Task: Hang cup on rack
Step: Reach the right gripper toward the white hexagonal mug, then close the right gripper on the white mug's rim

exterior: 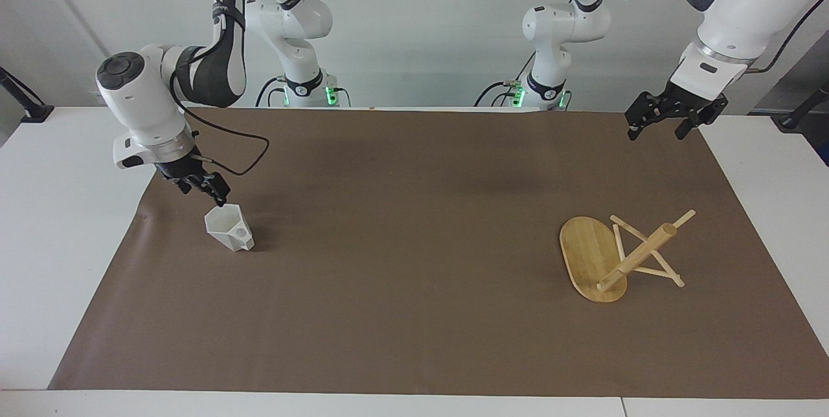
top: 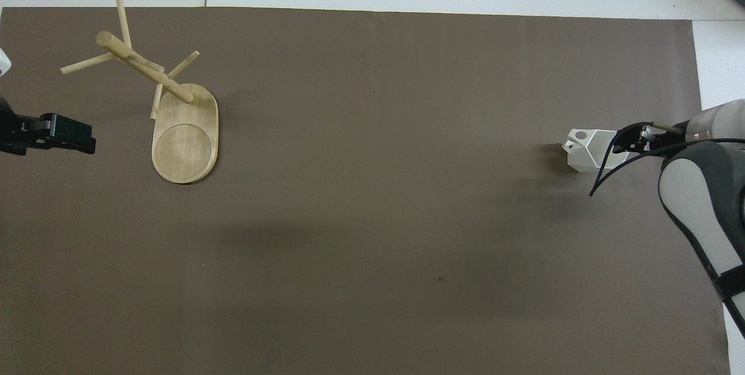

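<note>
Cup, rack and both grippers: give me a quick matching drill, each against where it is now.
1 cup
2 rack
3 right gripper
4 left gripper

a open, just above the cup's rim
b stands on the mat, left arm's end
c open, waiting over the mat's edge
d sits on the mat, right arm's end

Pairs: 1-d, 2-b, 3-a, 4-c

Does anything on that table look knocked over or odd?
Nothing stands out. The rack stands on its base, its post only appearing tilted, and the cup sits upright, unspilled.
</note>
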